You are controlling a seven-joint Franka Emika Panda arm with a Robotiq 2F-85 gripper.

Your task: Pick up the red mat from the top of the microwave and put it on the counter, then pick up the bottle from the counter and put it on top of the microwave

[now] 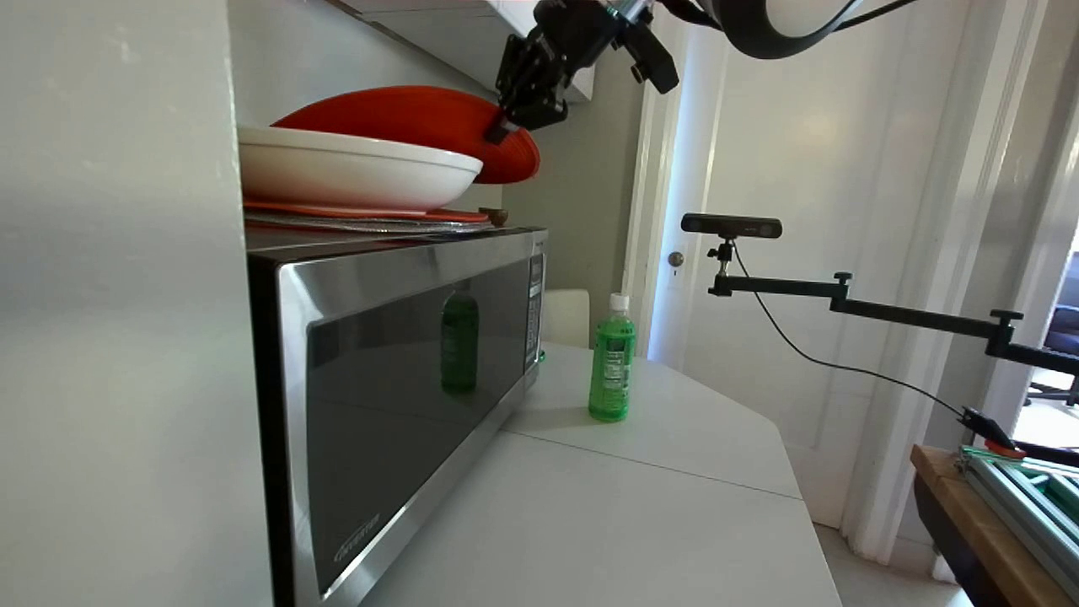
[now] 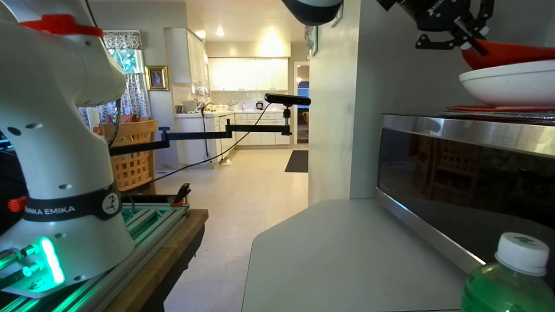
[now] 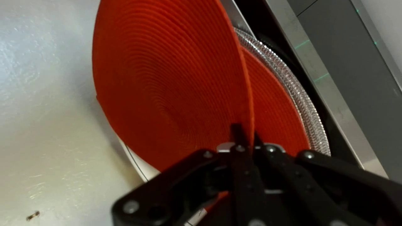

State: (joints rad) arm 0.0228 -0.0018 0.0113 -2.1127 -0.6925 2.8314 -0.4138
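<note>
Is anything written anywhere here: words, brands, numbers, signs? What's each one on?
"ANKA EMIKA" (start hidden): black band on the robot arm, beside a round badge.
Gripper: short lettering, too blurred.
Microwave: brand mark and button panel, too blurred.
Green bottle: label too small to read; white cap has a green mark, no readable words.

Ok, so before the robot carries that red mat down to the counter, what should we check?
1. Is the red mat held? Ok: the gripper is shut on its edge.
2. Is it free of the white bowl? Cannot tell; they overlap in both exterior views.
3. Is the microwave door shut? Ok.
4. Is the green bottle upright on the counter? Ok.
5. Is its white cap on? Ok; tightness, cannot tell.
</note>
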